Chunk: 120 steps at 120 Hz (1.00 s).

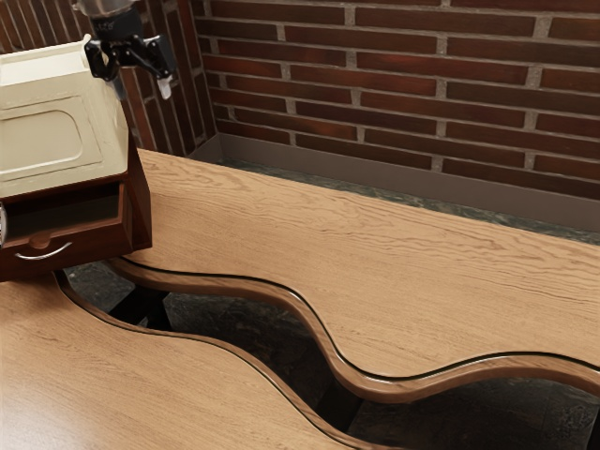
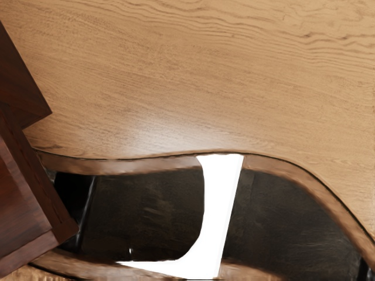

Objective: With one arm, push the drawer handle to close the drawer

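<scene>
Lining up, likely, with gripper (image 1: 142,88) spread open and empty, high by the box (image 1: 56,122); next, lower before the protruding drawer's (image 1: 103,239) handle (image 1: 45,256), then push inward.

a wall of dark red brick (image 1: 394,56), laid with pale grey mortar, is seen at the back of the exterior view, and a corner is formed by it toward the exterior view's left. its foot is edged by a plain grey baseboard (image 1: 319,169). between baseboard and table, a strip of dark, mottled floor (image 1: 412,200) is shown. the table is made up of two light wooden slabs, a far one (image 1: 394,272) and a near one (image 1: 141,394), parted by a winding gap. their wavy edges are traced by thin dark lines. through the gap, dark floor and a black support (image 1: 145,305) are glimpsed.
</scene>
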{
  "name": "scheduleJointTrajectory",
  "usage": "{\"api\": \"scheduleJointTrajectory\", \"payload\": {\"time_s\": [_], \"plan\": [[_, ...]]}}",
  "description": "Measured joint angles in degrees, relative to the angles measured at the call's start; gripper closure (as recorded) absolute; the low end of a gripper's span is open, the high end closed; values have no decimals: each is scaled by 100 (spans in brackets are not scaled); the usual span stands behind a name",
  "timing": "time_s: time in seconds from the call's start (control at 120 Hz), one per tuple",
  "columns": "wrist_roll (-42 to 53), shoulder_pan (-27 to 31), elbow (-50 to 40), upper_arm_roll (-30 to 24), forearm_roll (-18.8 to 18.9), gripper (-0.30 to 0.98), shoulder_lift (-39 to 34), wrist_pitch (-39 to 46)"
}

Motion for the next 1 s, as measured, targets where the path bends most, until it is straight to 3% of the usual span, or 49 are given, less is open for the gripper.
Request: {"api": "scheduleJointTrajectory", "payload": {"time_s": [0.117,0.167,0.25,0.317,0.4,0.525,0.633,1.0], "plan": [[7,-69,52,37,-69,0,-93,-227],[66,-325,-276,-93,172,0,-1210,-282],[548,-561,-3303,-476,790,1,-3778,-326],[911,-285,-5573,-427,1278,3,-4940,-105],[1426,264,-7588,-439,1757,20,-5801,637],[2279,741,-9133,-420,2154,49,-6058,2083],[2984,1072,-9623,-388,2300,63,-6057,3142],[5264,1205,-9554,45,2350,77,-5066,5160]]}}
